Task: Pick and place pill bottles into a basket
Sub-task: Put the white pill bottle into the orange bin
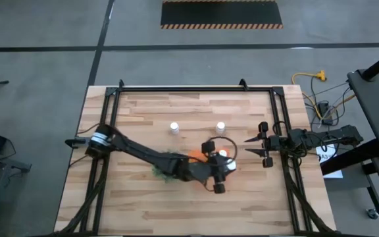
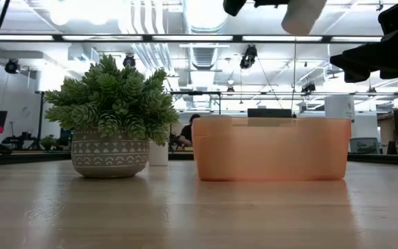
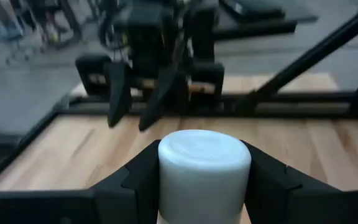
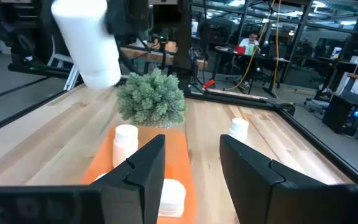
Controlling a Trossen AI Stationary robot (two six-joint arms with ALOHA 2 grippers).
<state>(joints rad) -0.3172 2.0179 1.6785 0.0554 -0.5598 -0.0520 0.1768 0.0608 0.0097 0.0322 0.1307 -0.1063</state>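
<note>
Bottles wait on a wooden table as we look down from above and scan from left to right. At the left edge we see the left arm's base, its dark links reaching across the green plant toward the middle of the table. Beside the plant sits the orange basket, mostly hidden by that arm in the overhead picture; in the right wrist view we make out at least two white bottles standing inside it. Farther back on the bare wood we count two more pill bottles standing apart from each other, one to the left and one to the right. Over the basket's right end we find the left gripper, its two dark fingers clamped on the sides of a capped white bottle; from table height we see that bottle hanging well above the basket's rim. At the right we see the right gripper near the table's right rail, pointing toward the basket, its fingers partly open with nothing between them.
</note>
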